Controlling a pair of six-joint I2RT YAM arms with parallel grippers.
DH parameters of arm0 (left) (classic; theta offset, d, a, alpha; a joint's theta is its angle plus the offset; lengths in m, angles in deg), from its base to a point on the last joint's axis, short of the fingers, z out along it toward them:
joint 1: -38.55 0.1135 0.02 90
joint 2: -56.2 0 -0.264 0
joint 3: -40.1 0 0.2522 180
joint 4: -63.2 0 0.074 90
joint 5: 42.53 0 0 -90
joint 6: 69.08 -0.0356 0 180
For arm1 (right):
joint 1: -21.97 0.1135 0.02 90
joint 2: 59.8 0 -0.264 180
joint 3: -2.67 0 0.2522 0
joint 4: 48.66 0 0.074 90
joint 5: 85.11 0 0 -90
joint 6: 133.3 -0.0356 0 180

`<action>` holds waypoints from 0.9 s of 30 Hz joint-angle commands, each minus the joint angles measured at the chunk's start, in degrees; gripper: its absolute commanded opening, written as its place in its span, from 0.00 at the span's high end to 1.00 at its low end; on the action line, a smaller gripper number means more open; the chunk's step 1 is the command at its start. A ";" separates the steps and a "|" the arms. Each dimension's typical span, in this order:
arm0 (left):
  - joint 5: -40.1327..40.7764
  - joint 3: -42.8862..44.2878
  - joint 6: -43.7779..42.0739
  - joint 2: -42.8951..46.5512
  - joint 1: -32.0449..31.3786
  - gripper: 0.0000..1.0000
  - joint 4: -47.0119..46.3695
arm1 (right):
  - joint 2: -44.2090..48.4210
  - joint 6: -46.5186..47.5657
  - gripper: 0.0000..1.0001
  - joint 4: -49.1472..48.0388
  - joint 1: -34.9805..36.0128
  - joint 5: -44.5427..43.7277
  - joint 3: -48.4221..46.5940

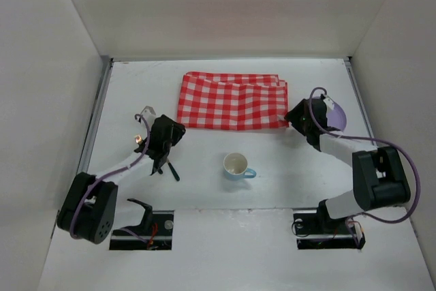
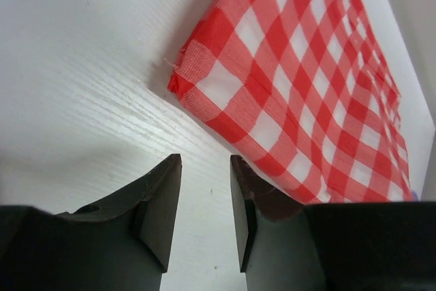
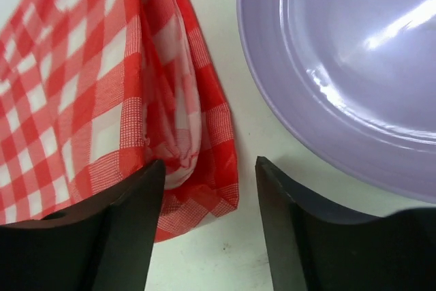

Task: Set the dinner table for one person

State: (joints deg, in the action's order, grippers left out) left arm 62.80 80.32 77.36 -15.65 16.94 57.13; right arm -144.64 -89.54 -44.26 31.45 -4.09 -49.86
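The dinner table point(image 1: 204, 195) is a wide matte white surface. A folded red-and-white checked cloth point(image 1: 231, 100) lies at its far middle. My left gripper point(image 1: 181, 130) is open and empty, low over the table just short of the cloth's near left corner point(image 2: 187, 76). My right gripper point(image 1: 287, 120) is open, and the cloth's near right corner point(image 3: 204, 168) lies between its jaws, which have not closed on it. A purple plate point(image 1: 336, 117) lies just right of that corner, large in the right wrist view point(image 3: 354, 66). A light blue cup point(image 1: 237, 165) stands upright mid-table.
Thin dark utensil-like items point(image 1: 167, 165) lie on the table under the left arm. Metal rails point(image 1: 97, 114) run along the table's sides, with white walls around. Both arm bases sit at the near edge.
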 commanded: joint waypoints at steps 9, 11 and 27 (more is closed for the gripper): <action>2.52 9.12 -6.26 -4.49 -3.40 0.65 -0.28 | 16.63 7.30 0.36 2.87 8.31 -15.91 2.02; 0.67 12.46 -6.61 -9.94 -2.26 0.65 -1.95 | 16.38 7.22 0.47 0.77 10.59 -12.49 1.76; 0.05 4.76 0.86 -17.37 3.28 0.68 -6.00 | -8.42 -6.06 0.85 -9.09 9.64 -0.87 -1.76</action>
State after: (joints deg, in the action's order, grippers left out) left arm 61.99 89.17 77.12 -36.44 20.55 50.00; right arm -153.52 -93.54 -51.63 41.81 -5.11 -49.64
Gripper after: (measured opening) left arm 0.316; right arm 0.148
